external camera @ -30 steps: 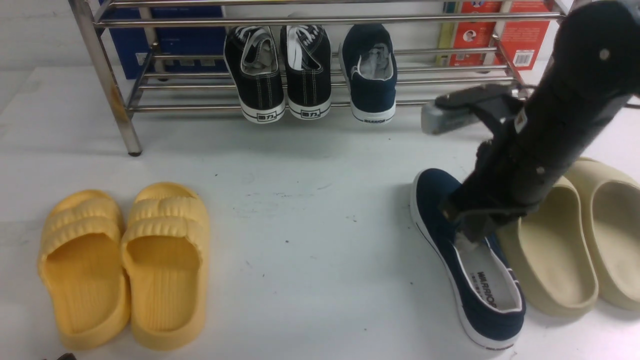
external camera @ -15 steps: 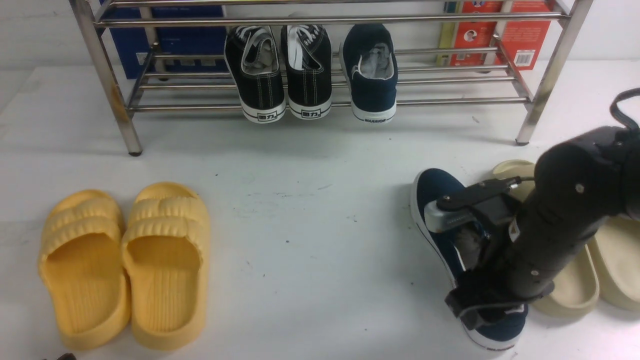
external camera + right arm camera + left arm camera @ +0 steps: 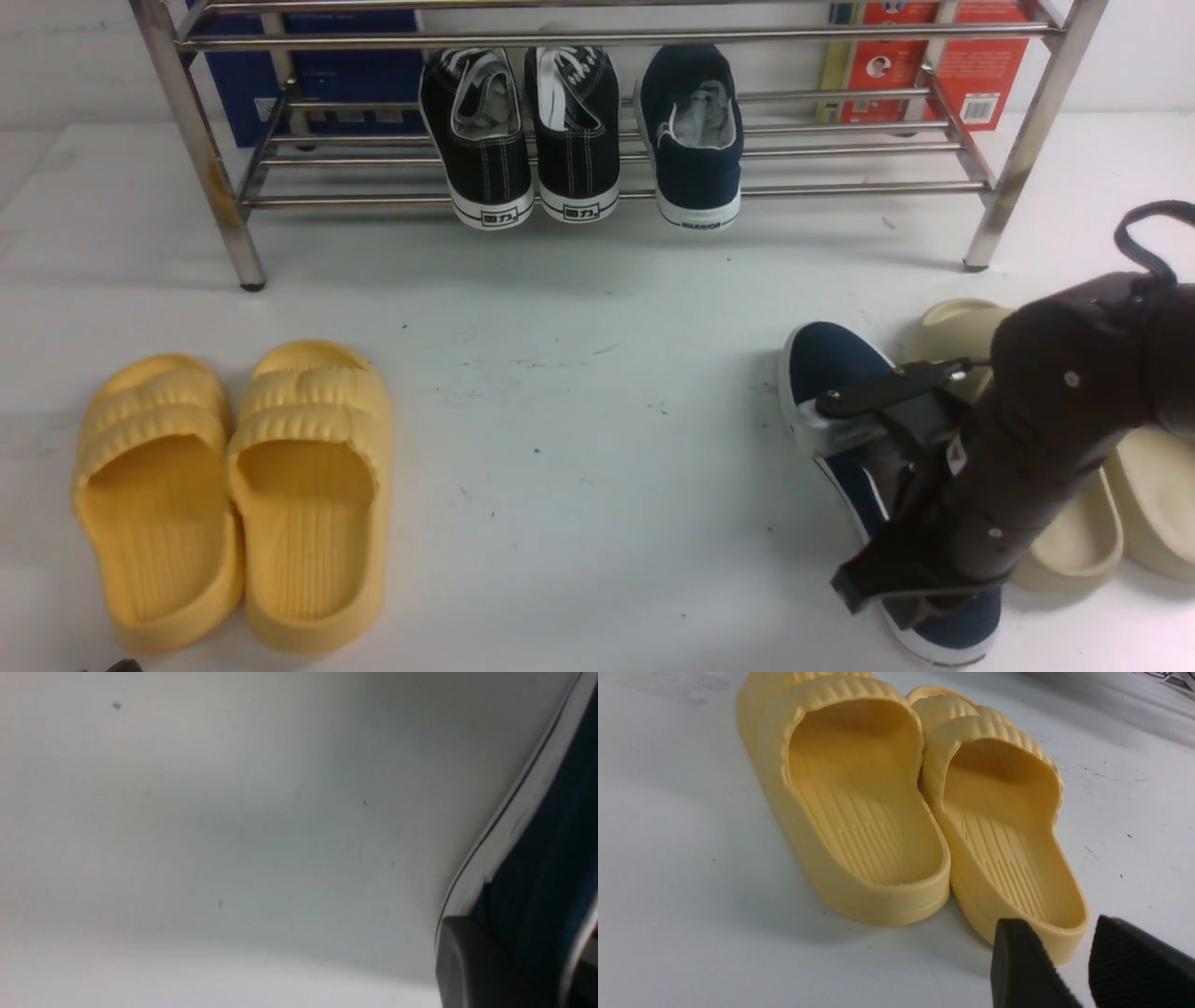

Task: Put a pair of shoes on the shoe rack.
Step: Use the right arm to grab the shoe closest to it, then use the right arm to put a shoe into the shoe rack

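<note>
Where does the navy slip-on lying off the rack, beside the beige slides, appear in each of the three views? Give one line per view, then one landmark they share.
Front view: navy slip-on at lower right, left of the beige slides.
Left wrist view: not in it.
Right wrist view: the navy slip-on close up at the picture's edge, white sole and navy canvas.
Shared landmark: the speckled white surface, in all three.

Shiny metal rack [image 3: 794,37], matt canvas shoe [image 3: 826,364]

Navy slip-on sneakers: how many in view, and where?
2 navy sneakers: one on the shoe rack, right of the black sneakers; one on the table beside the beige slides, partly behind the right arm.
</note>
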Robot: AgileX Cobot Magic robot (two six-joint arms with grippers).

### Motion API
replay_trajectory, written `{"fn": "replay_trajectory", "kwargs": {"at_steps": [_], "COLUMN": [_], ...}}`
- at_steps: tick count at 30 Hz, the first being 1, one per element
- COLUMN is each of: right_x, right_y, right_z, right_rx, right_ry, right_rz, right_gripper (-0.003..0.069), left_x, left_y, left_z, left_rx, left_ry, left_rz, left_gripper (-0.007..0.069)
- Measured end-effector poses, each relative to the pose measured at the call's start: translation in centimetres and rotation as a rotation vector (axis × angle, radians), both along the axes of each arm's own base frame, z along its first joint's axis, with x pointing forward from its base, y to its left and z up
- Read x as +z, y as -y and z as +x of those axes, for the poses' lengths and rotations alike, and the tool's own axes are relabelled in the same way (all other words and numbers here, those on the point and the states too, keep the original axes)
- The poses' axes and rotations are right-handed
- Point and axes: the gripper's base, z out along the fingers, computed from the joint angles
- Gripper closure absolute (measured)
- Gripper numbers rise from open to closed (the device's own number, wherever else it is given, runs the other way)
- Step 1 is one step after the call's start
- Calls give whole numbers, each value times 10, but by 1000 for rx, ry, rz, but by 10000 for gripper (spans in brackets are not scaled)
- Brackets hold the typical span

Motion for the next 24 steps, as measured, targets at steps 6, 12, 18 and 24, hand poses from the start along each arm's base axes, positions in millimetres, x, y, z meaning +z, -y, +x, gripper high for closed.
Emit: {"fn": "replay_trajectory", "kwargs": {"at_steps": [6, 12, 18, 24], "right_x": [61, 86, 84, 71], "right_y": [-3, -9, -4, 7], "right_z": [0, 18, 55, 115], "right_rx": [2, 14, -37, -88], "right_ry": [66, 162, 192, 225], "right_rz": [74, 85, 66, 54], "right_gripper": [618, 618, 618, 618], "left_x": [0, 0, 0, 0], "left_y": [0, 0, 0, 0], "left_z": [0, 0, 0, 0], "left_rx": [0, 0, 0, 0], "left_ry": [0, 0, 0, 0], "left_rz": [0, 0, 0, 0], "left_gripper": [387, 387, 387, 387]}}
